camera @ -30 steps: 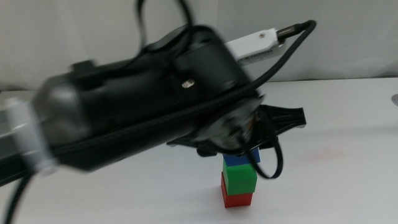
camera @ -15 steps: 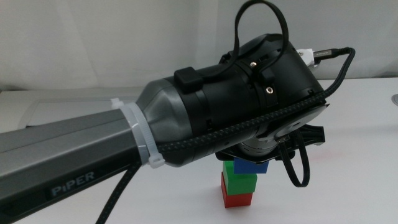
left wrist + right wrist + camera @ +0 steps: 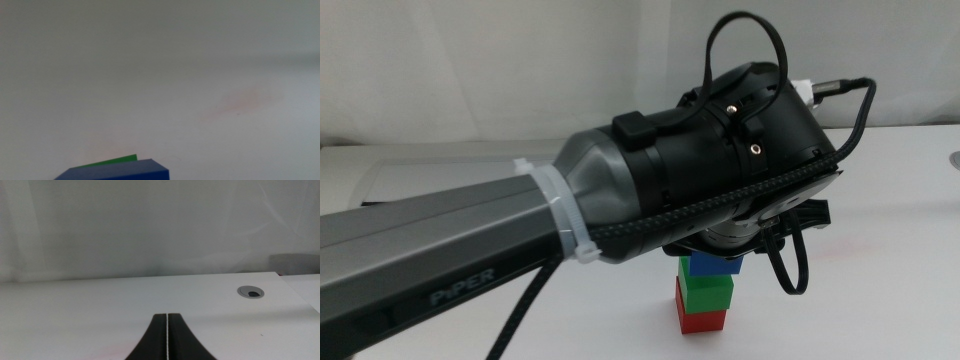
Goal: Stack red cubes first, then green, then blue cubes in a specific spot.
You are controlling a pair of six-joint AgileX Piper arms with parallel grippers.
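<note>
White tabletop under a plain white backdrop, with a grey-framed panel at the far left. Near the front edge in the middle view, one stack of two: red cube at the bottom on the table, green cube on top of it, blue cube held by the left gripper just above the green one, set slightly to the right of it, its upper part hidden.

Reaching in from the left, left arm fills most of the middle view. Left gripper holding the blue cube from above; jaws half open, gripping the cube. From the left wrist camera, only a corner of the blue cube and a sliver of green, plus a faint pink smudge on the table beyond.

Right gripper off to the side, out of the middle view, jaws pressed together on nothing, well above the table, pointing toward a round grey grommet.
</note>
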